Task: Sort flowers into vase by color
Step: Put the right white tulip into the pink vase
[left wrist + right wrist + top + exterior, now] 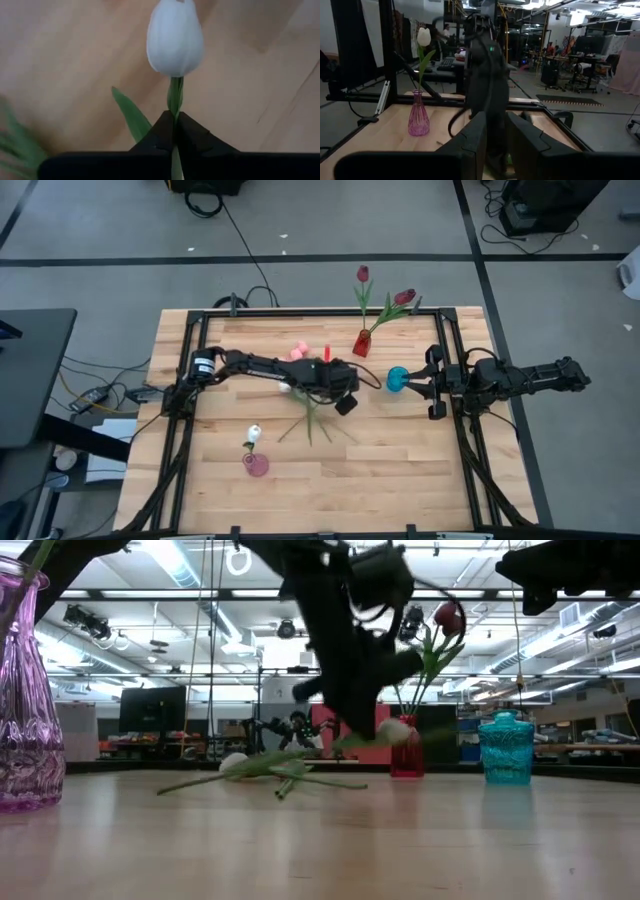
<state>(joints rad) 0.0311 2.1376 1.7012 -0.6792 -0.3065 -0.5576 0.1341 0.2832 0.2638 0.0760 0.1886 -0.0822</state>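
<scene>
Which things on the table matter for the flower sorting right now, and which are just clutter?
Job:
- white tulip, left gripper shut on its stem
- loose stems
- pink flowers
- purple vase, one white tulip in it
- red vase, red tulips in it
- teal vase

Lying about:
- cables off the table's left edge

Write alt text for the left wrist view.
The left gripper has its two dark fingers shut on the green stem of a white tulip, just below the bud. Behind it lies the wooden table, with a green leaf beside the stem.
</scene>
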